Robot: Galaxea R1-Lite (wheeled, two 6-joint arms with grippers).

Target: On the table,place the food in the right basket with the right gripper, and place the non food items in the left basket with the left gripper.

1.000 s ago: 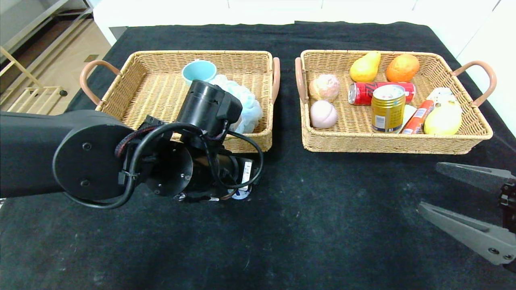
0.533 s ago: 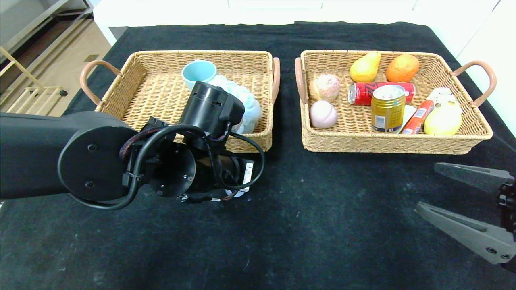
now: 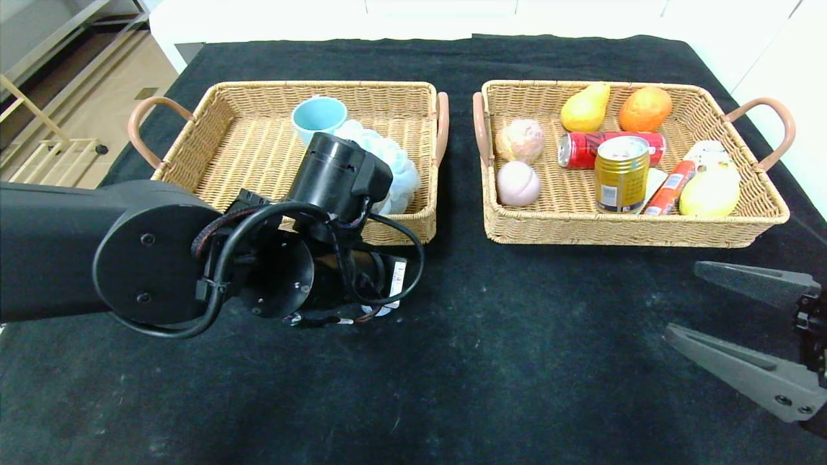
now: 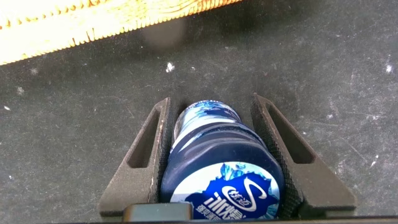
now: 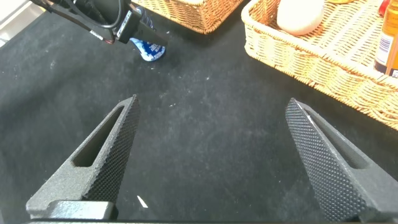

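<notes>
The left hand is clamped on a small gum bottle, one finger pressed against each side of it. The bottle stands upright on the black surface, close to the front wall of the left basket; it has a dark blue body with a glossy blue-and-white label printed with a swirl logo and white characters. In the head view the arm hides most of it, leaving only a sliver of white and blue under the wrist. The left basket, woven wicker with pinkish handles, holds a light blue cup and a pale blue bath sponge. The right hand hovers low near the surface's front right corner, its two grey fingers spread wide and holding nothing. The right basket toward the back right contains a pear, an orange, a red can lying down, an upright gold can, a pink peach and other foods.
</notes>
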